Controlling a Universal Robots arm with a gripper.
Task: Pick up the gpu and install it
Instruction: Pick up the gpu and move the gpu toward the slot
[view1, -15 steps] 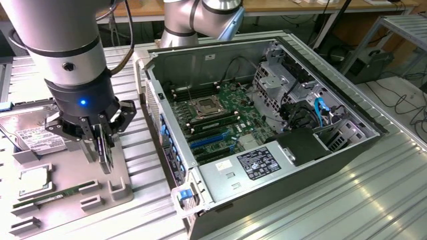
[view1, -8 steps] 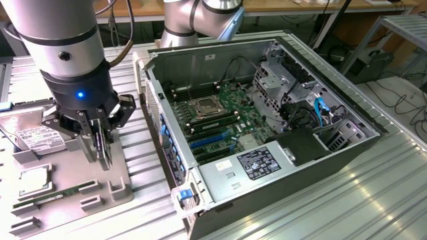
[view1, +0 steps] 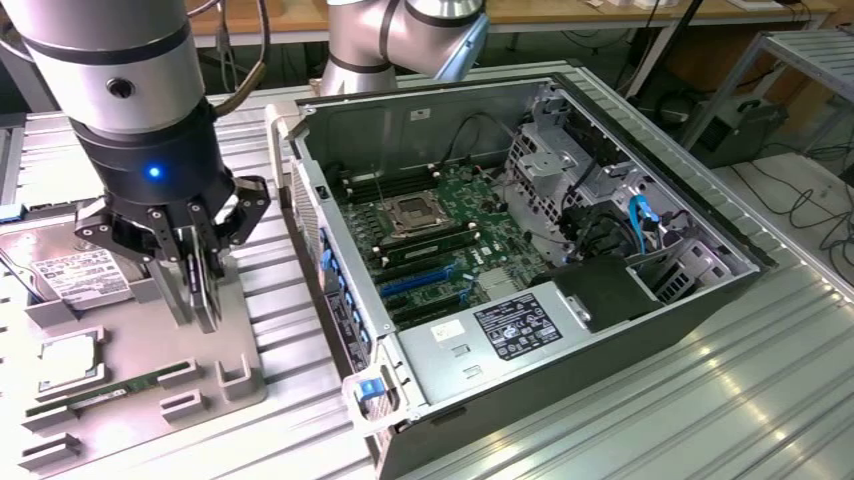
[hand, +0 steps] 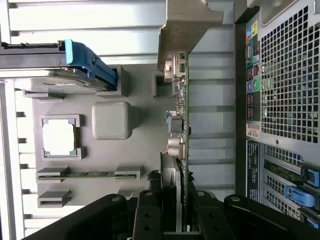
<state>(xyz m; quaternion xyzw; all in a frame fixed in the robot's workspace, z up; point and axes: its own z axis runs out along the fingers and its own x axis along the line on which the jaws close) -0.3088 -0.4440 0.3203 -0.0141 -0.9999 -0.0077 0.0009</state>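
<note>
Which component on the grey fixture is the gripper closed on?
The gpu, the green card standing on edge in the gripper; the CPU lies flat and the hard drive and RAM stick stand on edge, untouched.

Ribbed metal table (view1: 747, 400); wooden bench (view1: 601, 12) behind

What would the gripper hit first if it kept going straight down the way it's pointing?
The gripper is shut on the gpu, so the card's lower edge would likely press into the grey parts tray beneath; the gap there is unclear.
</note>
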